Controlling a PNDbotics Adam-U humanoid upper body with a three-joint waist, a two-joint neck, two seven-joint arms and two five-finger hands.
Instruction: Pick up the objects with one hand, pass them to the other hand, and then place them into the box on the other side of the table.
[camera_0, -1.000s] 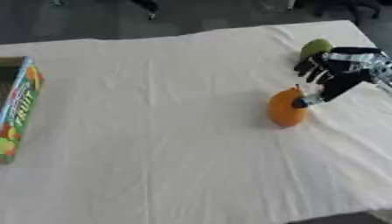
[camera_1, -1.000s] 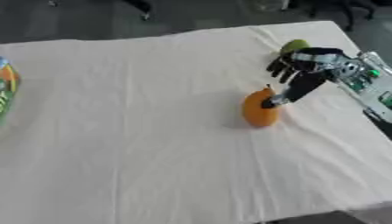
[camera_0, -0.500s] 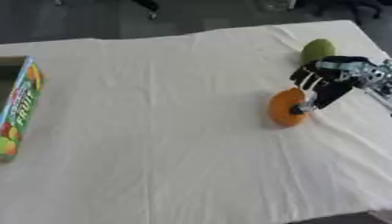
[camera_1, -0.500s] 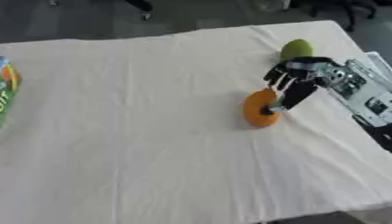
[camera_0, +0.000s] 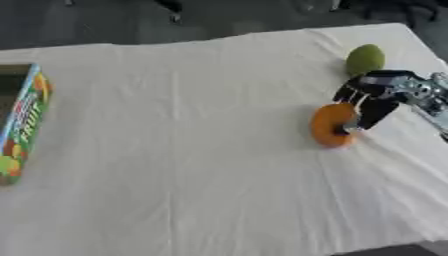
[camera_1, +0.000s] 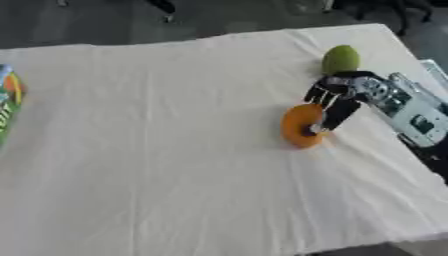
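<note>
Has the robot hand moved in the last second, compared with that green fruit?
Yes. The robot hand has drawn slightly nearer, away from the green fruit, fingers now against the orange.

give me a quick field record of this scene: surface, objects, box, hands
surface: table under a cream cloth
orange object: round, right of centre, right hand touching it
green object: round, far right, beyond the hand, untouched
box: colourful fruit-print box at the left edge
right hand: in from the right, fingers pointing down against the orange object; a closed grasp cannot be confirmed
left hand: not in view
</note>
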